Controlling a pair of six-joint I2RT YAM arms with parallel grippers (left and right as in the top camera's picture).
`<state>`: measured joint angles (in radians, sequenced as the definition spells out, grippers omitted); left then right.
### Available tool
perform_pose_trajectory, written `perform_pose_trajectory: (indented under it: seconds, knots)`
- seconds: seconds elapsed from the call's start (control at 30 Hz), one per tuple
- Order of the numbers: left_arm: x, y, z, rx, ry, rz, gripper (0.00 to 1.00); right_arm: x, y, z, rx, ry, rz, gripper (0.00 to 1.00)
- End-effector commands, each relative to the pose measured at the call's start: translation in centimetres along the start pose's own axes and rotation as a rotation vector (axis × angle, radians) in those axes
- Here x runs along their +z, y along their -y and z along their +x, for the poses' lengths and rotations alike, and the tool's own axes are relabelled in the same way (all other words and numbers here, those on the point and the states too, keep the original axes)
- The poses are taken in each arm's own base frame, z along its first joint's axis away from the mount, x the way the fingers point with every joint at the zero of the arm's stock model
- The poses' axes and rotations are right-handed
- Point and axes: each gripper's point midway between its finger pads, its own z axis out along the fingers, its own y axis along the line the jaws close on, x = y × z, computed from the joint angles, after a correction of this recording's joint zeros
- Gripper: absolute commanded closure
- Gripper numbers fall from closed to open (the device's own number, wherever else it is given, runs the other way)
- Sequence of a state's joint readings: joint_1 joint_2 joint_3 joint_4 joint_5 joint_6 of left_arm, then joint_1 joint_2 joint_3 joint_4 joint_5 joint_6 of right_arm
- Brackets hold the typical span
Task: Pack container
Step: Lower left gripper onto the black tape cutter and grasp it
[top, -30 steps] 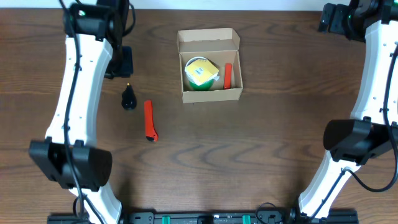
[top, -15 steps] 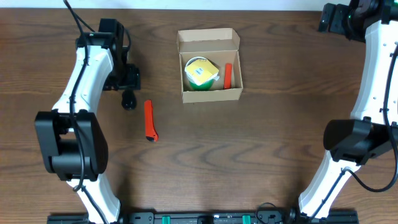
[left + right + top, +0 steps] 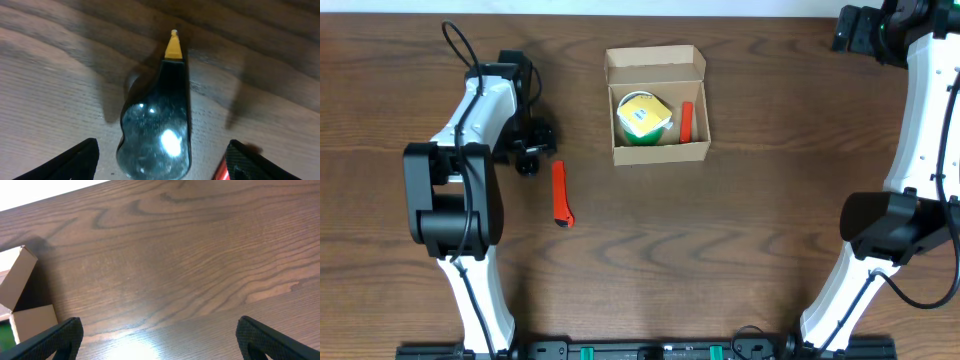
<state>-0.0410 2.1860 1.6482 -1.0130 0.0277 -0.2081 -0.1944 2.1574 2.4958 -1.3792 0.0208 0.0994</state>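
The brown cardboard container stands open at the table's back middle, its flap lid raised at the far side. Inside lie a green and yellow tape roll and a red marker. My left gripper is open and sits low over a black glossy object with a yellow tip. In the left wrist view the object lies between the spread fingers, apart from both. My right gripper is open and empty at the far right back; its fingers frame bare wood.
A red marker-like stick with a black end lies on the table just right of the black object; its edge shows in the left wrist view. The container's corner shows at the left of the right wrist view.
My left arm has come almost straight down over the black object, which now lies between its fingers. The right arm and the container have not moved.
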Motion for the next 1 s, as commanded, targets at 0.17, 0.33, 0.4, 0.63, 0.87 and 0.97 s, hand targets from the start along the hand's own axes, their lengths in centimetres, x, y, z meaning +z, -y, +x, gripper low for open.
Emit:
perform_pose_trajectory:
  seconds: [0.17,0.33,0.4,0.63,0.87,0.97]
  knots:
    - [1.1,0.1,-0.3,-0.043,-0.005,0.006,0.13,0.3,-0.1,0.1,0.012,-0.007,-0.002,0.01]
    - [1.6,0.3,-0.3,-0.054,-0.015,0.012,0.13,0.3,-0.1,0.1,0.011,-0.008,-0.002,0.01]
    - [1.9,0.4,-0.2,-0.054,-0.022,0.021,0.14,0.3,-0.1,0.1,0.011,-0.007,-0.002,0.01]
    - [2.7,0.8,0.0,-0.029,-0.046,0.040,0.21,0.3,-0.1,0.1,0.011,-0.008,-0.002,0.01]
    - [2.7,0.8,0.2,-0.012,-0.055,0.039,0.33,0.3,-0.1,0.1,0.011,-0.008,-0.002,0.01]
    - [2.7,0.8,0.2,-0.012,-0.055,0.039,0.38,0.3,-0.1,0.1,0.011,-0.008,-0.002,0.01]
